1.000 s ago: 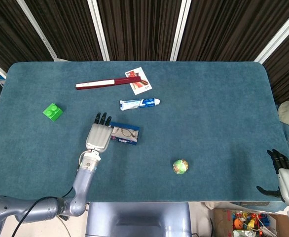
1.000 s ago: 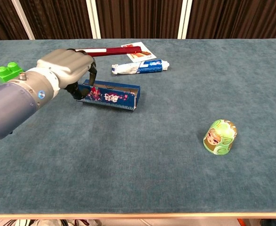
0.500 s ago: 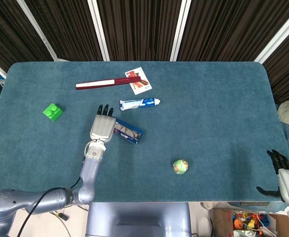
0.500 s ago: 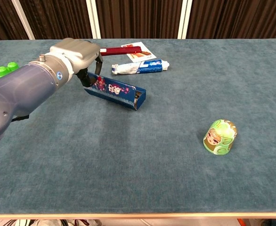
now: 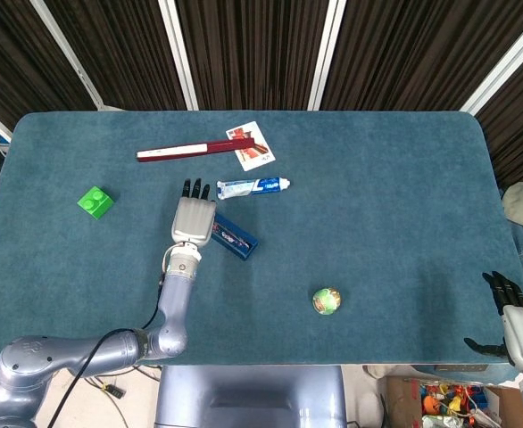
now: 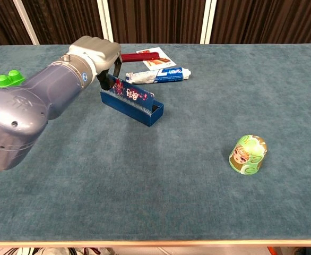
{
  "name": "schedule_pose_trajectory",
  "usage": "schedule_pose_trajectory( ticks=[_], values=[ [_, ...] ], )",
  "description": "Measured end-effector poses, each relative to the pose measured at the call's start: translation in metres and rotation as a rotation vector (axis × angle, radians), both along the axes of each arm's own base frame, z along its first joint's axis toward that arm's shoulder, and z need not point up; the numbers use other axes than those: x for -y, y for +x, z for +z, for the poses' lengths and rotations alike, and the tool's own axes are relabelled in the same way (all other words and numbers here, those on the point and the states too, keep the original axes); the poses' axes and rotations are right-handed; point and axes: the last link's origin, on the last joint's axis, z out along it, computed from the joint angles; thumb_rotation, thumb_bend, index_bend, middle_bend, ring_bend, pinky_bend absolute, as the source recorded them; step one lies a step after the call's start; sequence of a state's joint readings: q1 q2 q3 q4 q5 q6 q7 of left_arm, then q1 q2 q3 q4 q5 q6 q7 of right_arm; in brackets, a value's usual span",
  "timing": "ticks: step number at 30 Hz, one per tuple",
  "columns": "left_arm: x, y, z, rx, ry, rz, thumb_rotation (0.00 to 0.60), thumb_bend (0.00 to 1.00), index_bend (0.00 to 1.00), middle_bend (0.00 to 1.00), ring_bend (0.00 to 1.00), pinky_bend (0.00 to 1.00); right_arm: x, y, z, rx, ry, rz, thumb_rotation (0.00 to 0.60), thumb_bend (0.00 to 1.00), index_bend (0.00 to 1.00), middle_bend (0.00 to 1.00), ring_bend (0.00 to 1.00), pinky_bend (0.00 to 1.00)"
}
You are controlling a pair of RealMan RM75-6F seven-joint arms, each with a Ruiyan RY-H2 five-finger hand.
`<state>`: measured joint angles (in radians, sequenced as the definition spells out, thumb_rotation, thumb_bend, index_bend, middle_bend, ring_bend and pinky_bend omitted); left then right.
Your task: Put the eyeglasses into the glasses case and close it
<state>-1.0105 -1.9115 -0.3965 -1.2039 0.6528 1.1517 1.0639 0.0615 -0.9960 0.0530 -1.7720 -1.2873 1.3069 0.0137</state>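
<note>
- Since the lid has to fold down, I hold my left hand (image 5: 193,219) at the case's (image 6: 131,101) left end, fingers curled over its upper edge, grasping it.
- Case: blue, long, lying slantwise mid-table; patterned lid only partly folded down over the tray. Judged: closing step under way.
- Eyeglasses: not visible; I cannot tell whether they lie inside.
- Right hand (image 5: 514,321): parked off the table's near right corner, fingers spread, holding nothing, kept clear of the work.
- Toothpaste tube (image 5: 253,186): just behind the case, apart from it.
- Red stick (image 5: 190,149) and card (image 5: 252,146): far side.
- Green block (image 5: 95,201): left.
- Round toy (image 6: 247,154): right, well apart.
</note>
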Motion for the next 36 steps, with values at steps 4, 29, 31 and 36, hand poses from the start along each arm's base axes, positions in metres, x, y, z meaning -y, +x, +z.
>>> schedule_pose_trajectory(
  ticks=[4,29,31,36],
  values=[
    [-0.004,0.001,-0.003,-0.01,0.007,0.007,0.6,0.44,0.6,0.16,0.03,0.07,0.0,0.0,0.0,0.002,-0.001,-0.001,0.6,0.09,0.0,0.0,0.0,0.17],
    [-0.017,0.011,-0.027,-0.041,0.019,0.024,0.6,0.44,0.47,0.15,0.03,0.06,0.0,0.0,0.0,0.005,0.006,-0.009,0.6,0.09,0.0,0.0,0.0,0.17],
    [-0.017,0.012,-0.03,-0.038,0.014,0.025,0.6,0.44,0.42,0.14,0.03,0.06,0.0,0.0,0.0,0.006,0.008,-0.01,0.6,0.1,0.0,0.0,0.0,0.17],
    [-0.016,0.014,-0.034,-0.039,0.006,0.021,0.6,0.44,0.3,0.14,0.03,0.05,0.0,0.0,0.0,0.009,0.009,-0.011,0.6,0.09,0.0,0.0,0.0,0.17]
  ],
)
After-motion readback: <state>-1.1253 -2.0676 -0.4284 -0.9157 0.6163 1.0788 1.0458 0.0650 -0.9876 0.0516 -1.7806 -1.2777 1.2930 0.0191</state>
